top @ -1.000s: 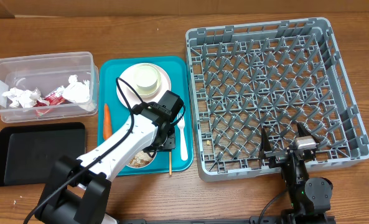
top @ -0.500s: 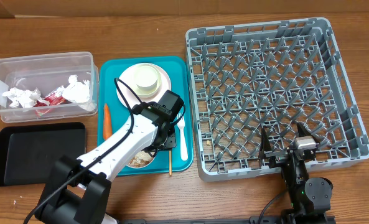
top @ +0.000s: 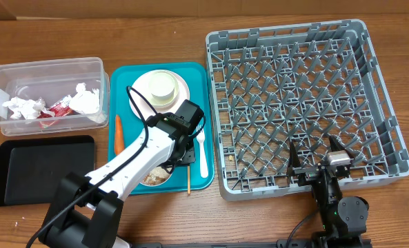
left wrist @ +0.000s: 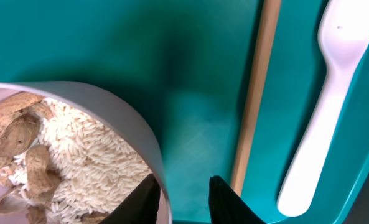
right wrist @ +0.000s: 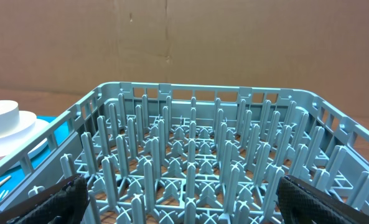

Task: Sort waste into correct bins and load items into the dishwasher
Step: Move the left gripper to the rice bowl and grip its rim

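My left gripper point(left wrist: 183, 180) straddles the rim of a pale bowl point(left wrist: 148, 140) of rice and beige scraps point(left wrist: 66, 162) on the teal tray point(top: 126, 79). One finger lies inside against the rim; the other stands outside, a gap away, so it is open. A white fork point(left wrist: 333, 93) lies to the right, also seen from overhead point(top: 203, 153). The arm hides most of the bowl point(top: 151, 179) from above. My right gripper point(right wrist: 184, 199) stands open at the near edge of the grey dish rack point(top: 301, 103), holding nothing. A plate point(top: 181, 94) carries a stacked bowl or cup point(top: 162, 86).
A wooden stick point(left wrist: 252, 93) lies between bowl and fork. An orange carrot point(top: 119, 133) rests on the tray's left side. The clear tub point(top: 45, 69) holds crumpled napkins point(top: 23, 107) and a red packet point(top: 56, 110). The black tray point(top: 42, 169) sits below it.
Neither arm has visibly moved in the overhead view.
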Controlling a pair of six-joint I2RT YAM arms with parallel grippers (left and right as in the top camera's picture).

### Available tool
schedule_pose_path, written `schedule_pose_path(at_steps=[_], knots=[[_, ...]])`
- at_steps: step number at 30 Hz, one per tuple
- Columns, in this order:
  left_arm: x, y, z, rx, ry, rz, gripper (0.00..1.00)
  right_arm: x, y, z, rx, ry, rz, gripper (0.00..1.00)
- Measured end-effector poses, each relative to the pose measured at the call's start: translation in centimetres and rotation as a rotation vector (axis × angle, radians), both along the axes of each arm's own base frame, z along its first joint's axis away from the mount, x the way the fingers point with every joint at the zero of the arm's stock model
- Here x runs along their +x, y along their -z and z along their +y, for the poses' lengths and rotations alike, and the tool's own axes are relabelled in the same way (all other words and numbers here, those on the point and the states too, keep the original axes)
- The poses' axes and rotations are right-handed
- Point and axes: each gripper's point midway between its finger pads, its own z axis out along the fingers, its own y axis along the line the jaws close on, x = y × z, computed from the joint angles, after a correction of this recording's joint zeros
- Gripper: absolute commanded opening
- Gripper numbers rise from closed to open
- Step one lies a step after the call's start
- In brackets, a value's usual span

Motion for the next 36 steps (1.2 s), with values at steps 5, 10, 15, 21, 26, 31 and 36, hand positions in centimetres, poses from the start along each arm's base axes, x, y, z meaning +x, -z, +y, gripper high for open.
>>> schedule_pose_path(at_steps=[5, 10, 15, 21, 26, 31, 36], knots=[[-0.4, 1.1, 0.4, 0.005, -0.033, -0.004, 0.12, 0.0, 0.0, 0.0, 0.0, 0.0, 0.0, 1.0], [-1.0, 1.6, 0.9, 0.022, -0.044, 0.011, 0.12, 0.0, 0.0, 0.0, 0.0, 0.0, 0.0, 1.0], [-1.0, 1.5, 1.1, 0.033, -0.036, 0.015, 0.16, 0.0, 0.0, 0.0, 0.0, 0.0, 0.0, 1.0], [-0.7, 1.0, 1.0, 0.037, -0.023, 0.006, 0.17, 0.0, 0.0, 0.0, 0.0, 0.0, 0.0, 1.0], [-0.5, 1.0, 1.3, 0.055, -0.014, -0.004, 0.17, 0.0, 0.0, 0.0, 0.0, 0.0, 0.0, 1.0], [-0.4, 1.0, 1.5, 0.065, -0.012, -0.009, 0.11, 0.0, 0.0, 0.0, 0.0, 0.0, 0.0, 1.0], [-0.8, 0.9, 1.9, 0.087, -0.008, 0.005, 0.04, 0.0, 0.0, 0.0, -0.001, 0.0, 0.0, 1.0]])
